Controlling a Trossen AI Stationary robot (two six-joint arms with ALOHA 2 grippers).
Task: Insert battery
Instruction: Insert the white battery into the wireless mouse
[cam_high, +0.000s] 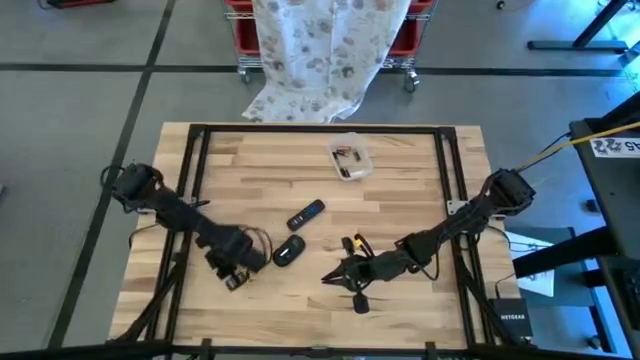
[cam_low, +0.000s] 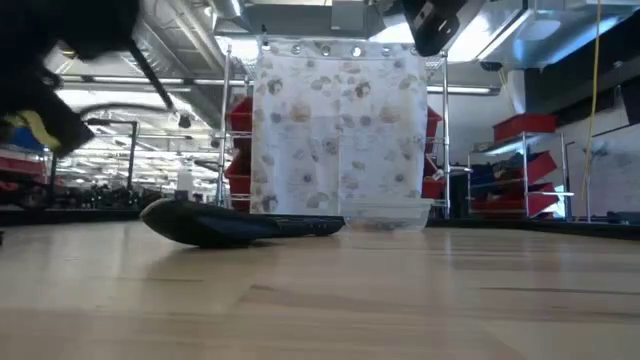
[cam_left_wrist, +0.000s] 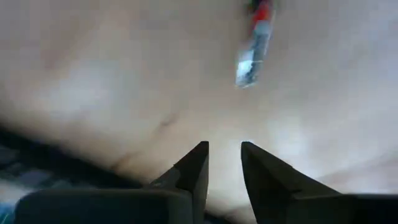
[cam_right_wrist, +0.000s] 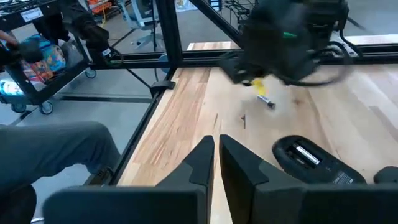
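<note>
A black device (cam_high: 289, 250) lies on the table with its battery bay (cam_right_wrist: 306, 154) facing up; a silver cell shows in the bay. A loose battery (cam_left_wrist: 254, 45), silver with a red end, lies on the wood beyond my left gripper (cam_left_wrist: 224, 152), whose fingers stand a little apart and hold nothing. From the right wrist view the same battery (cam_right_wrist: 266, 101) lies just under the left gripper (cam_right_wrist: 280, 37). My right gripper (cam_right_wrist: 215, 146) hovers right of the device with its fingers slightly apart and nothing between them.
A black remote (cam_high: 306, 214) lies just beyond the device. A clear tub (cam_high: 350, 157) with small parts stands at the far middle. A person's grey-clad leg (cam_right_wrist: 56, 149) shows off the table's front side.
</note>
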